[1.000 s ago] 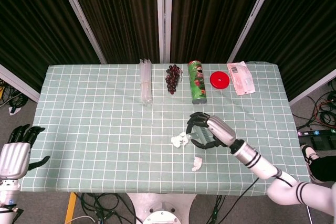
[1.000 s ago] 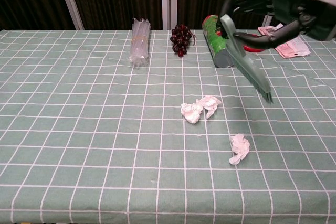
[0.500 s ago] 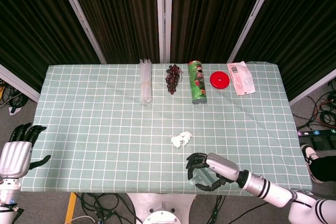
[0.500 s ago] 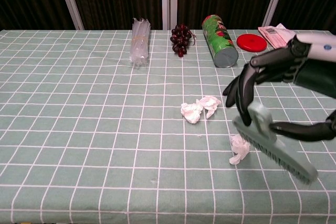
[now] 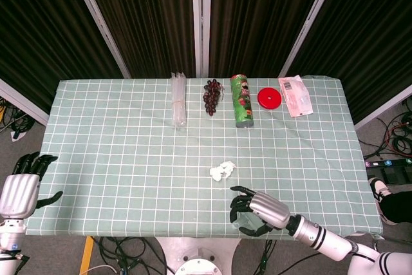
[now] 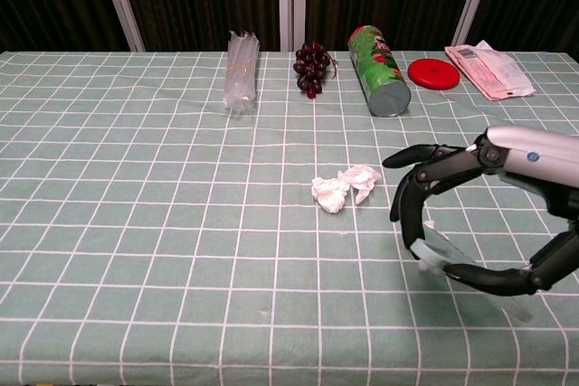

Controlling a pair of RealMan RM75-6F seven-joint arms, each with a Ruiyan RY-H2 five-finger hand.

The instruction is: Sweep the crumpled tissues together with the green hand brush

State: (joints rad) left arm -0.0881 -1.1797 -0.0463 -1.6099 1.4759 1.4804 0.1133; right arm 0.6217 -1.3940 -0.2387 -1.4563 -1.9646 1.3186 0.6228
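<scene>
beside tissues (image 6: 346, 186), brush (image 6: 438, 251) in right robot hand (image 6: 452, 214)

Two crumpled white tissues (image 6: 346, 186) sit touching mid-table on the checked cloth. The pale green hand brush (image 6: 450, 258) (mostly hidden by fingers) is held low, tilted, near the front edge, right of the tissues.

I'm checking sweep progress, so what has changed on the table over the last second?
The right robot hand, gripping the green hand brush, swung from near the can down to the table's near edge, over the spot where the lone tissue lay; that tissue is now hidden. The two crumpled tissues mid-table, the can and the left robot hand stayed put.
</scene>
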